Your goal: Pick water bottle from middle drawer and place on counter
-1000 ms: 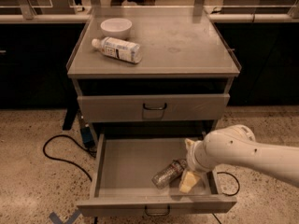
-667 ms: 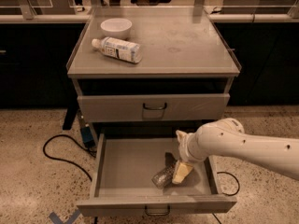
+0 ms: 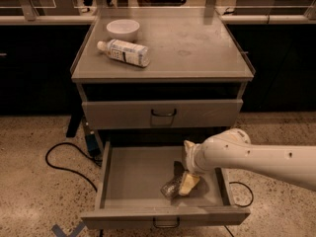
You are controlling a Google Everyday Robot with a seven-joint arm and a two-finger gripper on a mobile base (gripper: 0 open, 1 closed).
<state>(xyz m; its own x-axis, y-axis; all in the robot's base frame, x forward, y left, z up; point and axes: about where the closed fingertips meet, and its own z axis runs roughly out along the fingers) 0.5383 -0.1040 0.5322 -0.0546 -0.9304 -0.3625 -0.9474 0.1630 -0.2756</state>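
Grey metal makes up the open middle drawer (image 3: 105, 177), and its left part, well to the left of the jaws, is bare tray. Far above and to the left of the jaws, on the counter (image 3: 197, 43), stand a white bowl (image 3: 123, 28) and a bigger labelled bottle (image 3: 124, 52) on its side, neither of them part of this job. The water bottle (image 3: 170, 188) lies on its side on the drawer floor, right at the jaws and reaching out to their lower left. The gripper (image 3: 183, 180) is down inside the drawer at the bottle's upper right end, with the pale arm (image 3: 256, 159) running off to the right behind it. A second ago it hung nearer the drawer's right wall; it has since slid left onto the bottle, which has not visibly moved. The jaws are spread, not yet pinching the bottle. By my reading, the approach is done, while the grasp, the lift and the placing on the counter remain.
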